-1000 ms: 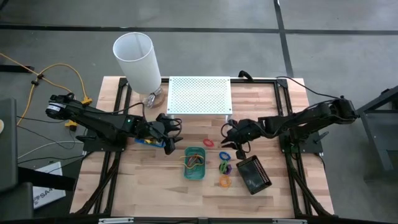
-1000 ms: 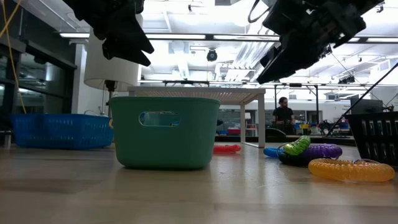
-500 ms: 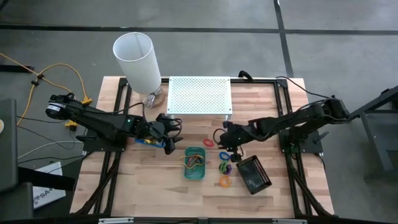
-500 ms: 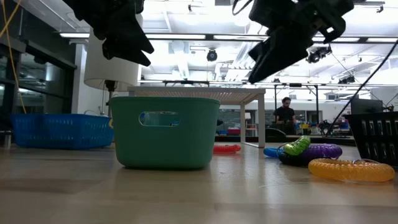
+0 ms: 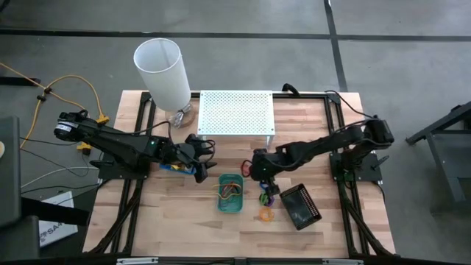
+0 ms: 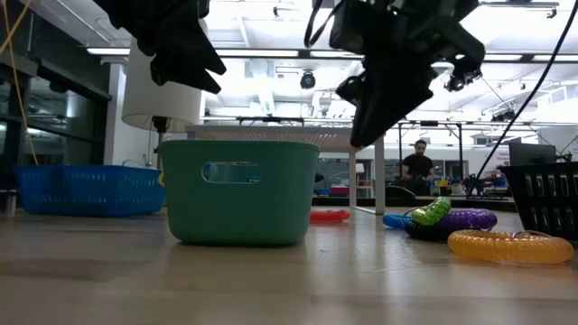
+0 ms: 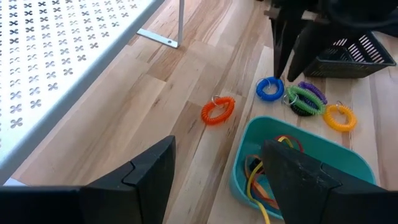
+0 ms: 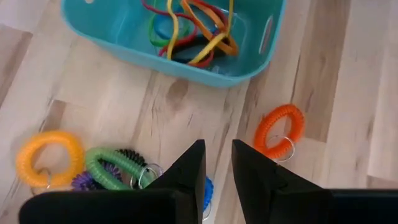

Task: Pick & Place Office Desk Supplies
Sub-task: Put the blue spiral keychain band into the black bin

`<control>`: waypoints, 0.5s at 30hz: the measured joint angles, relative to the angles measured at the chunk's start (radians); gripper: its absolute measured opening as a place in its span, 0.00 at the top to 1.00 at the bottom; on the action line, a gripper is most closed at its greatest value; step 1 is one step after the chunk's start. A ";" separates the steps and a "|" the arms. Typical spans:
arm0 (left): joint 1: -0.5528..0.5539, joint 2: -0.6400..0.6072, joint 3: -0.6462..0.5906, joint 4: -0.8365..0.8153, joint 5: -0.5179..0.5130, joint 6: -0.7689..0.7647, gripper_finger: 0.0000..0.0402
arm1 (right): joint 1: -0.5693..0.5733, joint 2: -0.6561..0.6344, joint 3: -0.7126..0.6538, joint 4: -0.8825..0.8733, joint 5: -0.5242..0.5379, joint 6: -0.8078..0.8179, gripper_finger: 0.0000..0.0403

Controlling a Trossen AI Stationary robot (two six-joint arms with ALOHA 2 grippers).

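right tool [image 8: 216,163]: fingers nearly together, grasping nothing, above the surface [image 5: 184,213] over blue ring [image 7: 270,88] | left tool [image 5: 200,158]: released, waiting beside blue tray [image 6: 86,189] | green tray [image 5: 230,193]: holds coloured bands | red ring [image 8: 280,130], green, purple, orange rings on the surface
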 joint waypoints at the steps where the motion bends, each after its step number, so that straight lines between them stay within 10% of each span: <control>1: 0.000 0.000 0.000 0.001 0.000 0.000 0.43 | 0.000 0.003 0.000 -0.003 0.010 0.010 0.84; 15: 0.000 0.000 0.000 0.029 0.000 0.000 0.43 | 0.023 0.095 -0.001 -0.048 0.061 0.078 0.84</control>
